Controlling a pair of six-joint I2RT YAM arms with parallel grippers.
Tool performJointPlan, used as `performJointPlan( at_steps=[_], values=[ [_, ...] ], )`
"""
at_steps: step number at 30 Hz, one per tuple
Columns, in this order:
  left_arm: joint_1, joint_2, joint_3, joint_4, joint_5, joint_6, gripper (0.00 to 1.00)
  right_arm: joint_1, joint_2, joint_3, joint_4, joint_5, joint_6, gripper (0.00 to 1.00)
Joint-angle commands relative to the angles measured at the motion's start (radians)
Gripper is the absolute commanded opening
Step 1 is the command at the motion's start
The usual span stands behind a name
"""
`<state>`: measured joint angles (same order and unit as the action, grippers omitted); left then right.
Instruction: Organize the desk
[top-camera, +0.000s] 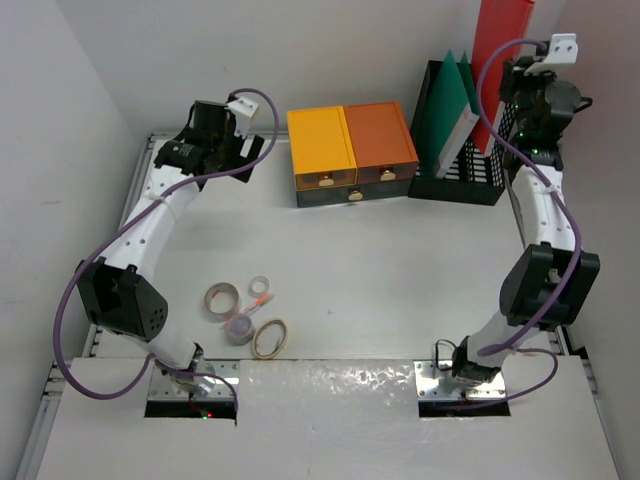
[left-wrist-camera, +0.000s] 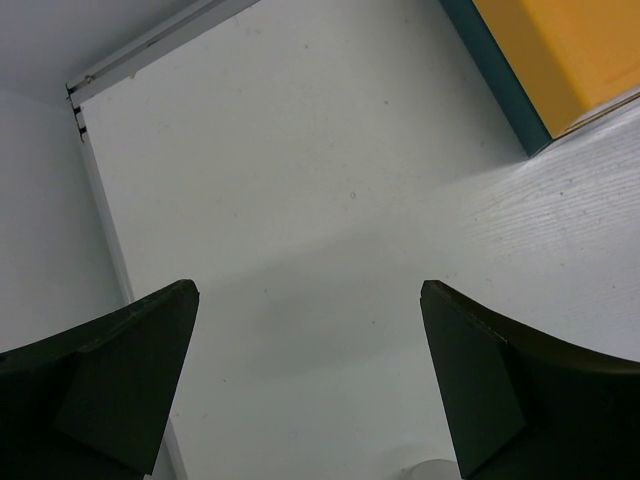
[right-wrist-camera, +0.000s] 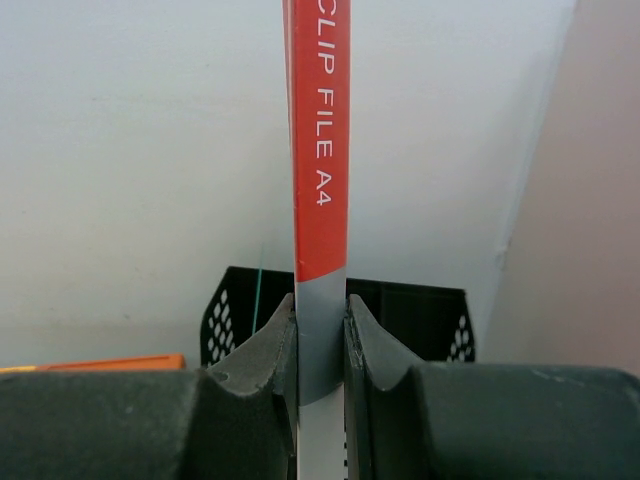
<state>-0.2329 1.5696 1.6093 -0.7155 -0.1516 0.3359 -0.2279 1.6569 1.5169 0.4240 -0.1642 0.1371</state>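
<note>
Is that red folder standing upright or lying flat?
Upright. The red folder runs straight up in the right wrist view, clamped by the right end effector, black rack behind.

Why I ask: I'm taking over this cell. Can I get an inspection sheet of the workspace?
Surface: desk white, middle bare.
Job's things: red clip file upright by black file rack, green folder in it; yellow-and-orange drawer box alongside.
Clutter: tape rolls loose near left arm's base.
Grippers: left gripper open, empty; right gripper shut on red clip file.
Cables: purple cables looped along both arms.
Surroundings: pale walls close on both sides.
</note>
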Motion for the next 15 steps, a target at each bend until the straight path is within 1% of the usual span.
performJointPlan(
  at_steps=[1,3,9,10,15],
  values=[
    [0.021,-0.025,0.0,0.051,-0.014,0.008,0.93,-0.002,-0.013,-0.044,0.277,-0.04,0.065,0.0],
    [0.023,-0.017,-0.002,0.053,-0.019,0.011,0.92,-0.002,-0.005,-0.066,0.297,-0.038,0.062,0.0],
    [0.026,0.007,0.02,0.059,-0.026,0.011,0.93,-0.002,0.047,-0.172,0.548,-0.011,0.041,0.0],
    [0.026,0.015,0.024,0.054,-0.026,0.014,0.93,-0.002,0.056,-0.184,0.618,-0.012,0.041,0.0],
    [0.027,0.047,0.046,0.051,-0.043,0.02,0.93,-0.002,0.096,-0.268,0.742,-0.018,0.058,0.0]
  ],
)
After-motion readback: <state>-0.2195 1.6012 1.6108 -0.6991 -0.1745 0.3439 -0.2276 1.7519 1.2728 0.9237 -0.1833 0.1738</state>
